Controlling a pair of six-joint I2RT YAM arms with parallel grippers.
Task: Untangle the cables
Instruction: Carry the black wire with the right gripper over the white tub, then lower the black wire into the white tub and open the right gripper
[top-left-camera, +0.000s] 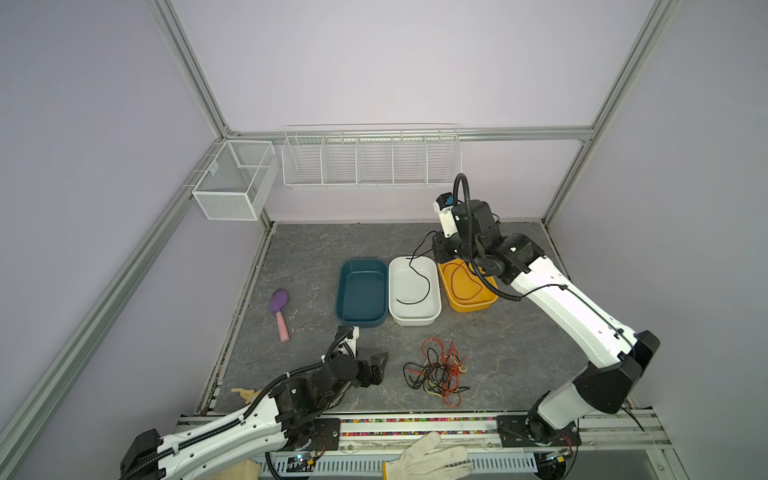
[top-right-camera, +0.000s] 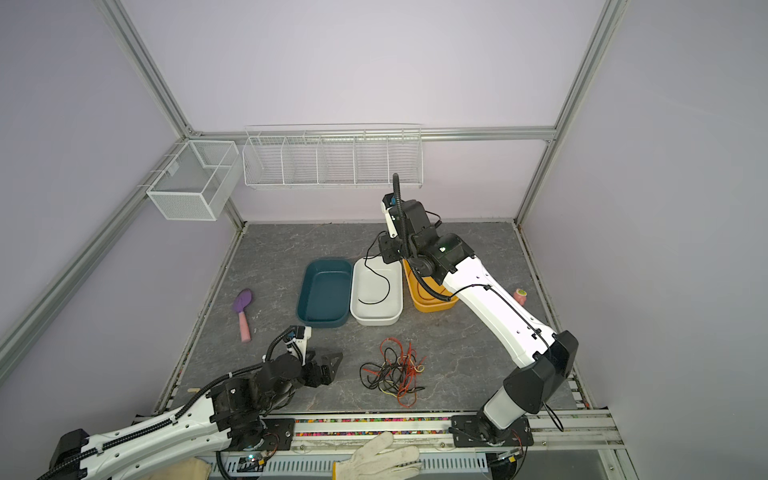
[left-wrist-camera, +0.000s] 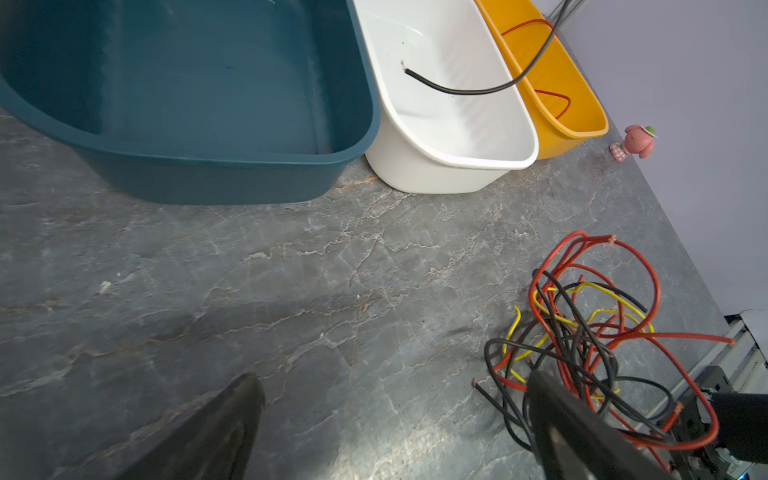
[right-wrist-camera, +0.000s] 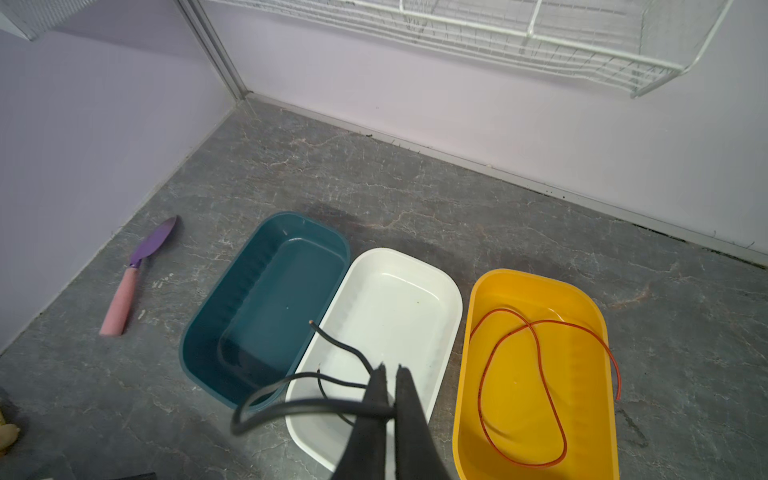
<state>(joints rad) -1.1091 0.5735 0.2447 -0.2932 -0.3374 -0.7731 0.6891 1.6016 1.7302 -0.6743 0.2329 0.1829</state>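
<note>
My right gripper (right-wrist-camera: 390, 370) is hanging raised over the far side of the table (top-left-camera: 519, 353), above the far ends of the white tub (right-wrist-camera: 399, 299) and the yellow tub (right-wrist-camera: 582, 395). Its jaws are pressing together on one black cable (left-wrist-camera: 457, 92). That cable is trailing down from the grip and curving into the white tub; I cannot tell whether its free end is touching the bottom. A single red cable (right-wrist-camera: 533, 328) is lying looped inside the yellow tub, apart from everything else. The blue tub (right-wrist-camera: 270, 291) is standing just left of the white one, and the three tubs are sitting side by side in a row. My left gripper (top-left-camera: 379, 365) is hovering low at the near left of the table, pointing right, with its jaws standing wide apart and nothing between them. The tangle of cables (top-left-camera: 438, 372), red, black and yellow strands crossing over one another, is lying on the table near the front edge, just right of my left gripper and not touching it, and well apart from the tubs. A purple scoop (top-left-camera: 279, 309) with a pink handle is lying flat at the left, clear of the blue tub. A small pink toy figure (left-wrist-camera: 638, 139) is standing to the right of the yellow tub. A white glove (top-left-camera: 428, 455) is resting on the rail at the very front.
</note>
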